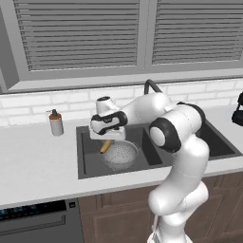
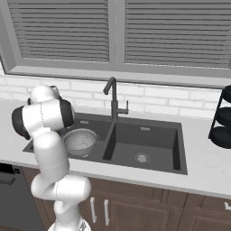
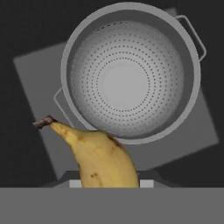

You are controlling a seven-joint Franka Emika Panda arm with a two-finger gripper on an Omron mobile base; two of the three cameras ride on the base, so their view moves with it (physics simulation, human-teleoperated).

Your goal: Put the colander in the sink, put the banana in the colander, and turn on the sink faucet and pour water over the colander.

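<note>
The claw (image 1: pixel 107 140) hangs over the left basin of the sink (image 1: pixel 88 163) with its jaws closed on the banana (image 3: pixel 98 155). In the hand view the fruit rises from between the fingers, its dark stem tip pointing away to the upper left, brown speckles on the yellow skin. The finger tips themselves are hidden behind the banana, so the exact contact cannot be made out, but the jaws seem narrowed to about the fruit's thickness.

Directly beneath the claw sits the colander (image 3: pixel 131 72), upright on the basin floor, its perforated bowl open to the hand and a wire handle on each side. The banana's end overlaps the colander's near rim in the hand view; in the left base view the banana (image 1: pixel 105 146) hangs just above that rim, apart from the bowl.

Beyond the claw, behind the sink's divider, stands the sink faucet (image 2: pixel 113 100). On the counter to the claw's left is a soap bottle (image 1: pixel 56 123). No writing or brand is readable on it.
</note>
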